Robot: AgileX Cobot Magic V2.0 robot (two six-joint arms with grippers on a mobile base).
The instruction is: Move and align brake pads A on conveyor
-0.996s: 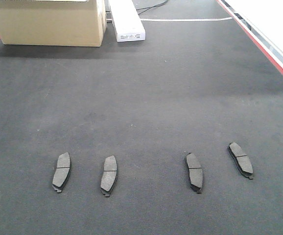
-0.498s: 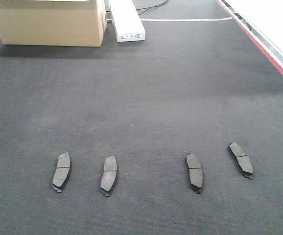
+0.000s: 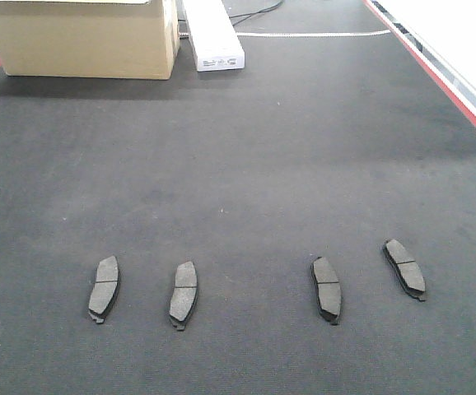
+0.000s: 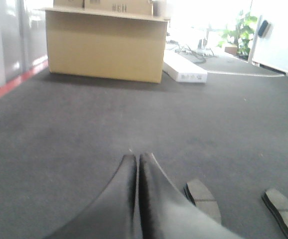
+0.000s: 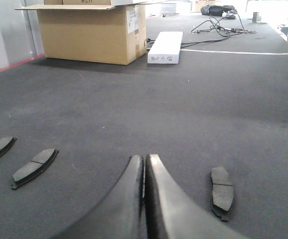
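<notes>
Four brake pads [image 3: 184, 295] mid-conveyor [image 3: 246, 164]

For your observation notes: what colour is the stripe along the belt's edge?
Red; the stripe shows best in the front-facing view.

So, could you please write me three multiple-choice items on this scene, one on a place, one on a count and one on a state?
1. What stands at the far left end of the conveyor?
A. a cardboard box
B. a red bin
C. a steel rack

2. How many brake pads lie on the belt?
A. two
B. four
C. six

3. How are the fingers of the left gripper?
A. wide open
B. pressed together, holding nothing
C. clamped on a pad

Answers: 1 A, the cardboard box sits beside a white carton. 2 B, the front view shows four in a row. 3 B, the left wrist view shows the tips meeting with nothing between.
</notes>
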